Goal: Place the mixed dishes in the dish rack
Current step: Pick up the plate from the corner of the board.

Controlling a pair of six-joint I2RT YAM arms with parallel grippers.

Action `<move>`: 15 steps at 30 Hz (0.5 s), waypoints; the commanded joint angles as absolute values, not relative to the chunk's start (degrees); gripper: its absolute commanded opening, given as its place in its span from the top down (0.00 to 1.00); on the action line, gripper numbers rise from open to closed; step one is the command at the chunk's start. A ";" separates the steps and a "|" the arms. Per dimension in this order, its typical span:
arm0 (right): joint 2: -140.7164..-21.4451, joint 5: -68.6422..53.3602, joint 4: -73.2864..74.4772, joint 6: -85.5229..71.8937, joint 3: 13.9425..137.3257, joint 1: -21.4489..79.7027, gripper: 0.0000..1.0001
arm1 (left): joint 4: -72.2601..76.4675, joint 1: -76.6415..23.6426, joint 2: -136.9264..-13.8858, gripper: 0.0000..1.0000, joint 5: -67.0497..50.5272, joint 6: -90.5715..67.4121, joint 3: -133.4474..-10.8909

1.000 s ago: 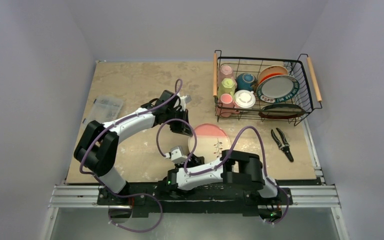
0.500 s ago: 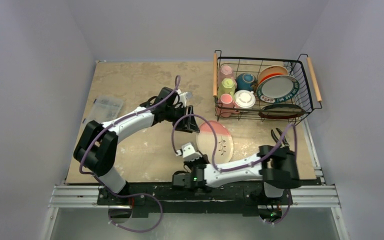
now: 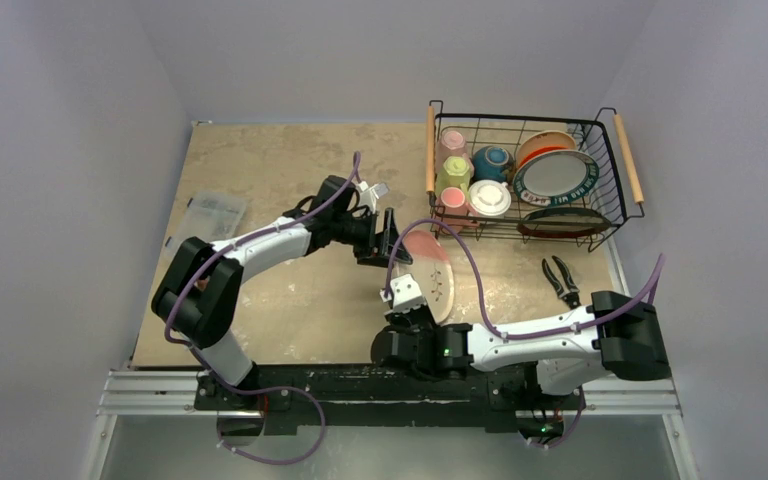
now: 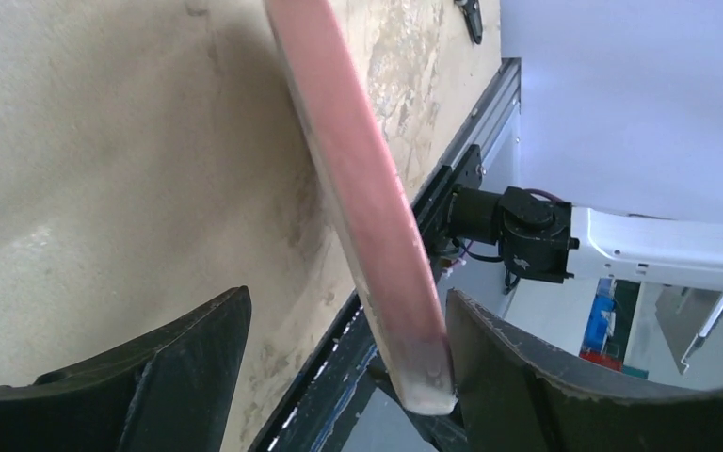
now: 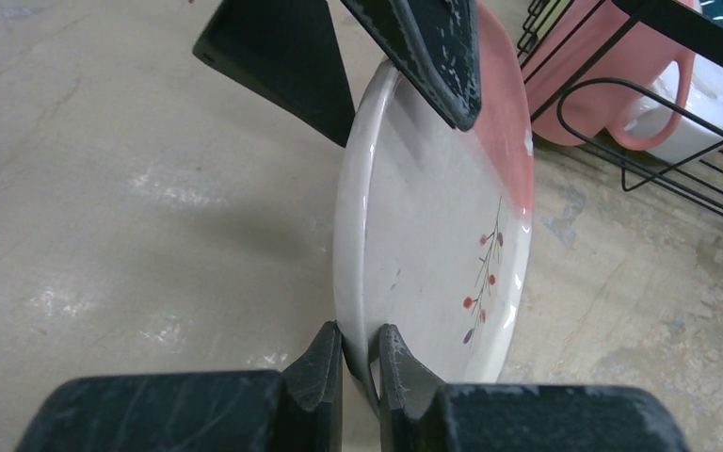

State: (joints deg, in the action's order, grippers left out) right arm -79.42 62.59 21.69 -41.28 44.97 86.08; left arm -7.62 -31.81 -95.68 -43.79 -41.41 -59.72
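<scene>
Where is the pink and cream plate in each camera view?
Top: plate just right of centre, tipped up on edge.
Left wrist: plate edge-on, a pink band running from top centre to lower middle.
Right wrist: plate at centre, face showing, its bottom rim pinched by the right claw.
Shared landmark: the left claw, open astride the plate's pink rim in every view.

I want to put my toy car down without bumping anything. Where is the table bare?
Bare: the back of the table, between the clear box and the dish rack. Also the near patch beside the left arm. Crowded: the middle, around the plate, and inside the rack.
</scene>
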 commanded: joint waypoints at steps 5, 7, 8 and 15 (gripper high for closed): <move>-78.89 58.18 11.58 -42.27 46.52 85.43 1.00 | -11.06 -35.31 -93.71 0.39 -41.79 -35.34 -62.09; -79.06 58.26 11.73 -42.28 47.03 85.41 1.00 | -12.80 -35.87 -93.08 0.50 -39.75 -33.26 -62.57; -79.10 58.23 11.76 -42.40 47.36 85.45 1.00 | -13.77 -36.15 -92.86 0.57 -38.74 -32.23 -62.82; -79.91 55.99 16.48 -45.04 49.31 85.36 0.55 | -19.03 -36.56 -87.86 1.00 -32.23 -22.29 -63.84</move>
State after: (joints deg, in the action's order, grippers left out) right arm -81.54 55.94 16.71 -39.88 46.09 85.52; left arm -17.30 -37.54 -93.62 -37.52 -34.15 -61.80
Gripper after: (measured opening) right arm 0.156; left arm 0.183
